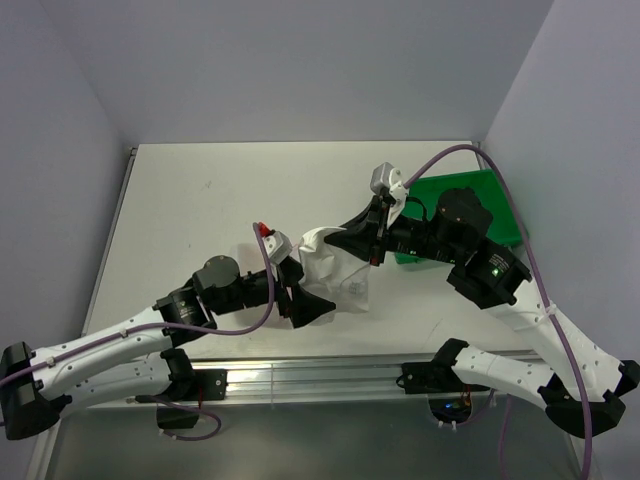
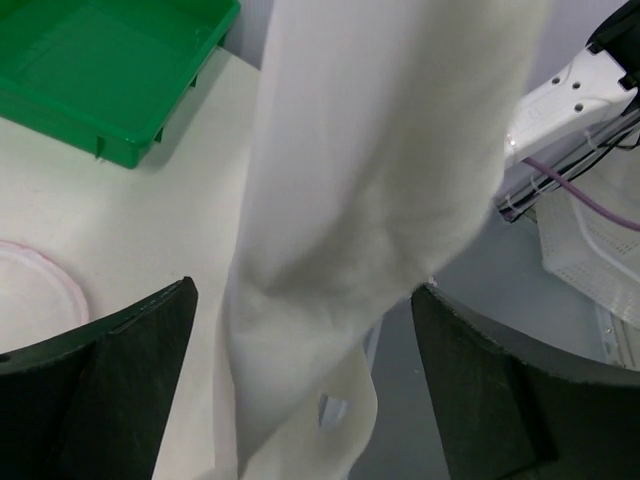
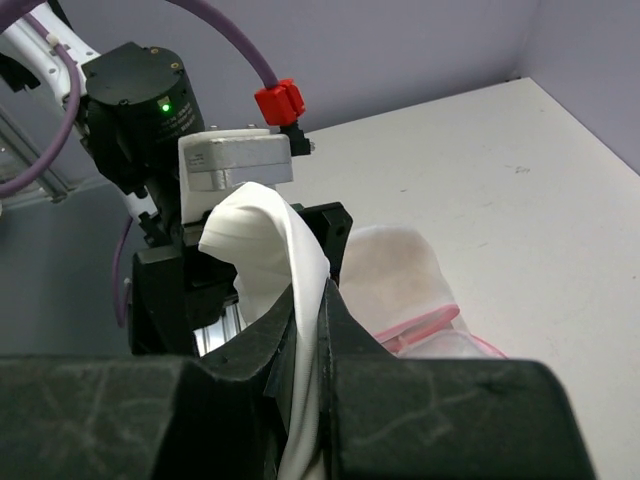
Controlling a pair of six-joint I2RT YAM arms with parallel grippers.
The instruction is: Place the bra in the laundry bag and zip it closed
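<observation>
Right gripper jaws pinch the hanging bra; left gripper jaws wide around it, not gripping. Regrasp step, I judge: next the left gripper closes on the hanging bra.

White table with green tray and laundry bag.

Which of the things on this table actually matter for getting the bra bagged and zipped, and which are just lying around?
Part of the job:
- bra, pinched in the right end effector
- laundry bag, the one with the pink zipper band

Just lying about:
- green tray
</observation>
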